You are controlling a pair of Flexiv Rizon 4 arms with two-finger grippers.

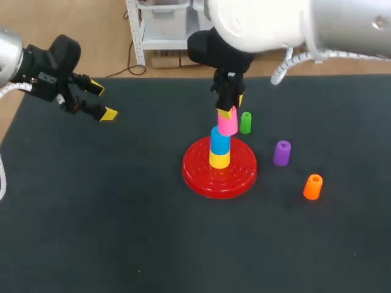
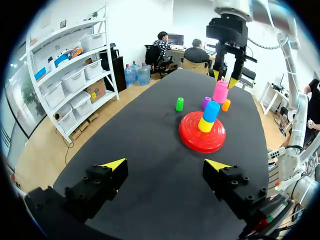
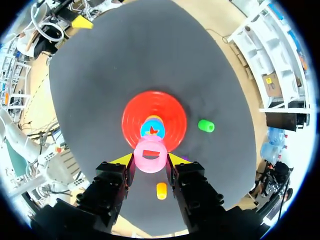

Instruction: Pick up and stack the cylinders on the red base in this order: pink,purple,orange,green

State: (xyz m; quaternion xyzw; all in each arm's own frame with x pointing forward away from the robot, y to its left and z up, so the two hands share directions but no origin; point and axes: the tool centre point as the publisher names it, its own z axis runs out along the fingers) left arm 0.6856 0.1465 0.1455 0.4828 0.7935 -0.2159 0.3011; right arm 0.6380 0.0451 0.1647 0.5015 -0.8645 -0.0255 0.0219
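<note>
In the head view, your right gripper (image 1: 231, 106) clamps the pink cylinder (image 1: 228, 125), tilted over the blue cylinder (image 1: 220, 141) on the red base (image 1: 201, 178); contact is hard to judge. In the left wrist view, your left gripper (image 2: 167, 165) hangs wide open and empty. In the right wrist view, both fingers press the pink cylinder's sides, and the green cylinder (image 3: 205, 126) sits beside the base.

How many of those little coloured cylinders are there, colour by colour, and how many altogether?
yellow cylinder: 1
blue cylinder: 1
pink cylinder: 1
green cylinder: 1
purple cylinder: 1
orange cylinder: 1
Total: 6
</note>
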